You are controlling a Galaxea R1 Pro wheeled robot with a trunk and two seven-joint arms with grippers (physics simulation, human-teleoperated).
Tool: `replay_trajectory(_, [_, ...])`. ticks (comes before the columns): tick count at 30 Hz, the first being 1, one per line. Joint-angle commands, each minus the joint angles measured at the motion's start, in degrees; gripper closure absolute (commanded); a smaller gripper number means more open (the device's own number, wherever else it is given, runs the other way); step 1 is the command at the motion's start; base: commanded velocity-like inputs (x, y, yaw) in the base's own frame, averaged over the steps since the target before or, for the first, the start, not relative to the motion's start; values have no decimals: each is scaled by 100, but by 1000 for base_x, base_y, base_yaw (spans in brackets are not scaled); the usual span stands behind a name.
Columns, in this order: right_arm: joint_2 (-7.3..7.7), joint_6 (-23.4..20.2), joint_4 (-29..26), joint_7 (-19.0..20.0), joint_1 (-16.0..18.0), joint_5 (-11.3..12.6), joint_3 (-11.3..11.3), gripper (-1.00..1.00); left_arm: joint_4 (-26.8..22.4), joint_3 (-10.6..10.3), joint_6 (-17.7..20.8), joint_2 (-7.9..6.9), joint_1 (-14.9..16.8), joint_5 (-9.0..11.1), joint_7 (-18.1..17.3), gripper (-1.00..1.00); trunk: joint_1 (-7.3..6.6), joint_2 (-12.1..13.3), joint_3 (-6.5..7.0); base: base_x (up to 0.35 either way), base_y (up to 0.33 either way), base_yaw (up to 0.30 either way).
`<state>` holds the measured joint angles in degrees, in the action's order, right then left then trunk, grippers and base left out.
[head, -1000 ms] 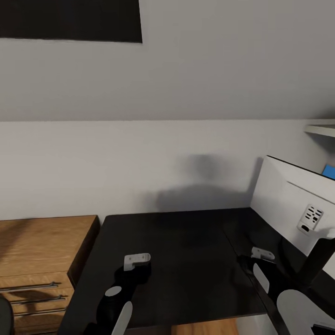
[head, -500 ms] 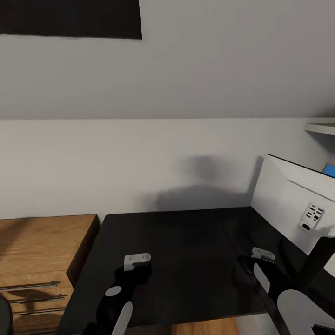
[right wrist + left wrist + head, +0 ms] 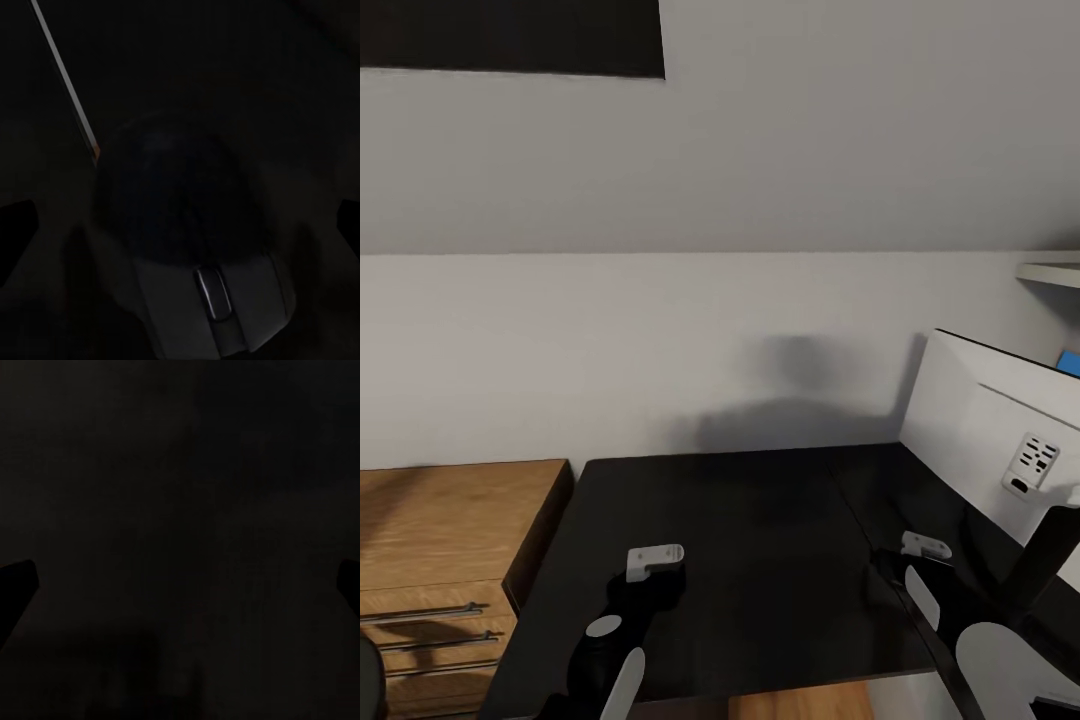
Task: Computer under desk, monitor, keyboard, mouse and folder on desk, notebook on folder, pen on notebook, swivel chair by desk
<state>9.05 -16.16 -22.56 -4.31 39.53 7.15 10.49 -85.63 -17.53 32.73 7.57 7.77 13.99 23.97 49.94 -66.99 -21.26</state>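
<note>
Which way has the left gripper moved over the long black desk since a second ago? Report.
No clear move: the left gripper keeps its spot over the desk, beside the light wooden drawer unit; only the camera shifted slightly.

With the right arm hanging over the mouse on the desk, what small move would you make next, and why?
Probably lower the right gripper straight down and close on the mouse. In the right wrist view the mouse lies centred between the spread fingertips, on the dark desk beside the monitor, and it looks ungrasped.
</note>
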Motion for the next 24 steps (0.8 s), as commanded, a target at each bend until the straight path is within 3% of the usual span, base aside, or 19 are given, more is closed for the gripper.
replay_trajectory(1, [0,-27,-11,-26,2,60,-2,-100,-7,-8,14,-1,5,60,55,-100,0,-4,-7,0,0,0])
replay_trajectory(24, [-9,-30,-3,-35,2,50,-17,-100,-7,-13,14,-1,5,63,55,-100,0,-4,-7,0,0,0])
